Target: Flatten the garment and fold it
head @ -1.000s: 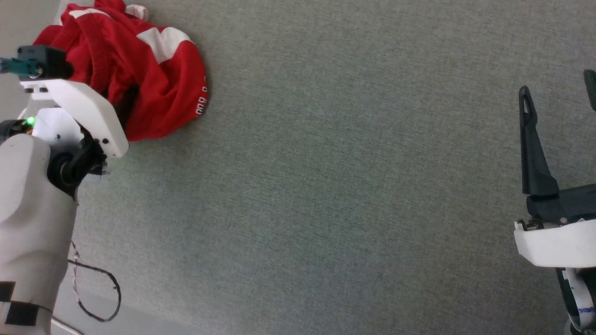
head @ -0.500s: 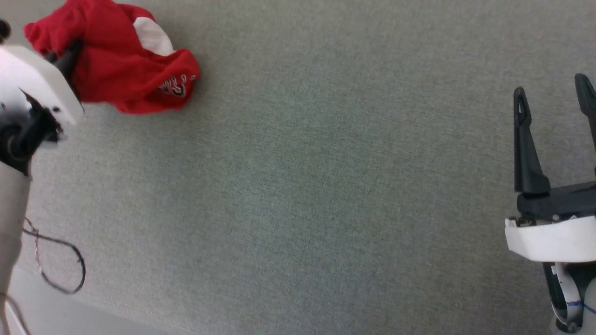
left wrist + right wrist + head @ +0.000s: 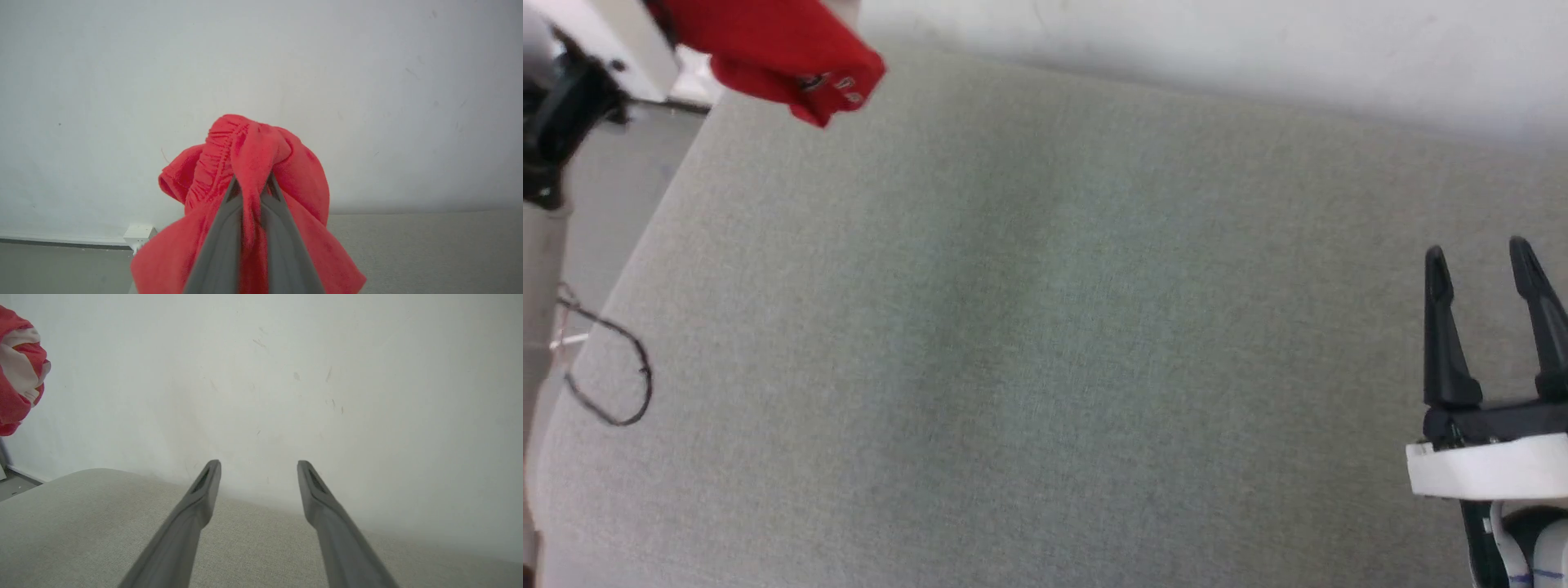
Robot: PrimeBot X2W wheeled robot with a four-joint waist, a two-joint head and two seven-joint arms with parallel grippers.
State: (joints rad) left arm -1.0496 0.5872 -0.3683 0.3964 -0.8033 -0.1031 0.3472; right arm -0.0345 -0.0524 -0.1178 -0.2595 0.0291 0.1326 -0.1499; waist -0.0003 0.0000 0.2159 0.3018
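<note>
Left wrist view, red garment (image 3: 304, 175) bunched, pinched between fingers (image 3: 216, 253)

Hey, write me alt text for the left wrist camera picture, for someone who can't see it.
The left gripper is shut on a bunched fold of the red shorts, which drape crumpled around its two grey fingers. Behind is a plain white wall, with a grey fabric surface at the lower right.

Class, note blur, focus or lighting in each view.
Head view: the bunched red soft-fabric shorts look motion-blurred, the open right gripper crisp. Left wrist view: the left gripper pinching them is soft-focused. Right wrist view: even light, no glare.
</note>
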